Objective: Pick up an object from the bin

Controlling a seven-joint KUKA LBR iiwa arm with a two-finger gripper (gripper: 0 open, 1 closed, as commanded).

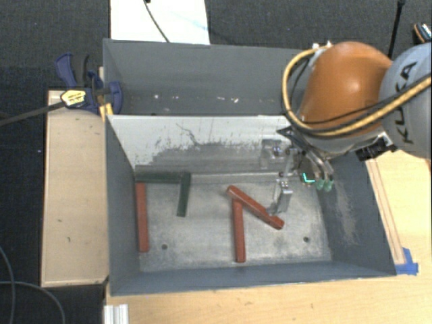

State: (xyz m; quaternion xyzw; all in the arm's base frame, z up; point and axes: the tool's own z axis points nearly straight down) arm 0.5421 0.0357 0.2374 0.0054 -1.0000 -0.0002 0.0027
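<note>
My gripper (284, 201) hangs in the right part of the bin, under the orange-covered wrist. Its tip is just above the right end of a red stick (253, 206) that lies slanted on the bin floor, and I cannot see any contact between them. A second red stick (238, 233) lies upright in the picture, its top end touching the slanted one near its left end.
At the left wall lies a third red stick (142, 218). Two dark green sticks form an L at the back left: one lies crosswise (160, 177), the other points toward the front (183, 196).
</note>
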